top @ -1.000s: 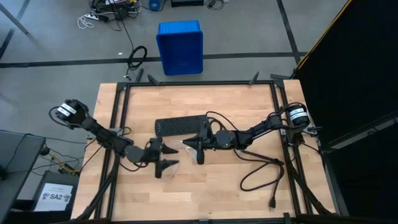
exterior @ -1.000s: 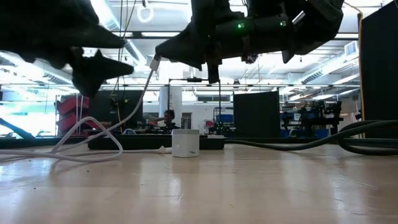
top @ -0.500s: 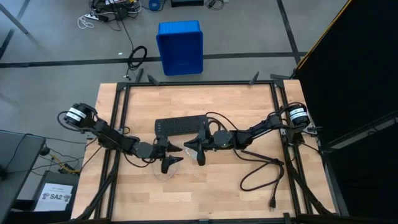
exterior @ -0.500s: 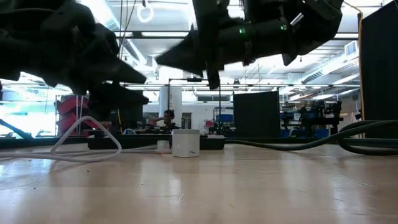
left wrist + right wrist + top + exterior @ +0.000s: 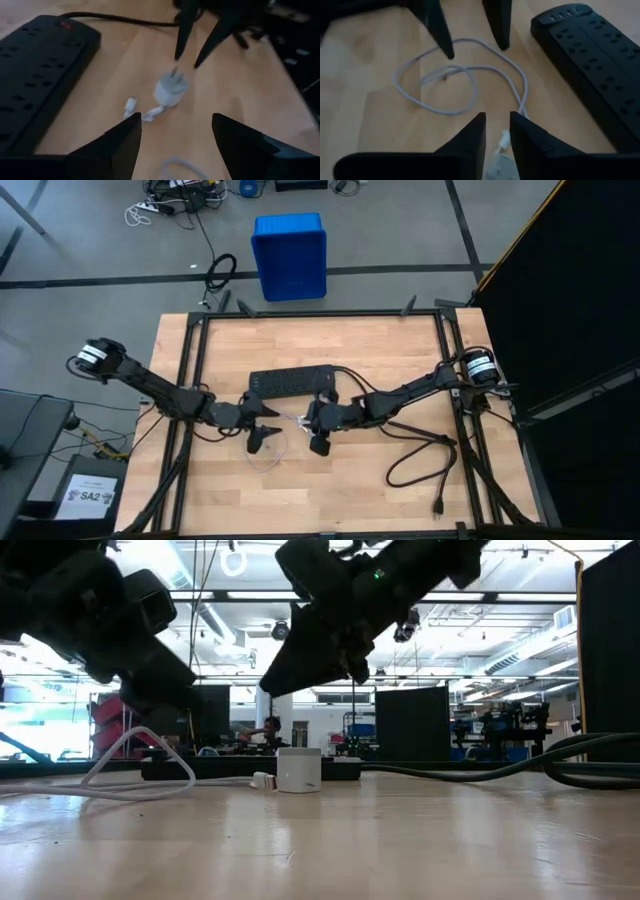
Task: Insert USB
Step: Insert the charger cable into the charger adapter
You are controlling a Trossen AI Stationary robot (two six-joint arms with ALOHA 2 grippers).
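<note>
High view: USB cable (image 5: 268,452) lying looped on the table (image 5: 400,360) below both grippers; left wrist view: left gripper (image 5: 176,132) hanging wide open, empty, nearer its loop; right wrist view: right gripper (image 5: 497,131) hovering slightly parted, empty.

My left arm reaches in from nine o'clock toward the table's middle, and my left gripper (image 5: 262,425) hangs above the wood with its fingers (image 5: 107,147) spread wide. My right arm stretches in from three o'clock; my right gripper (image 5: 316,423) holds nothing, its fingers (image 5: 470,142) a narrow gap apart.
</note>
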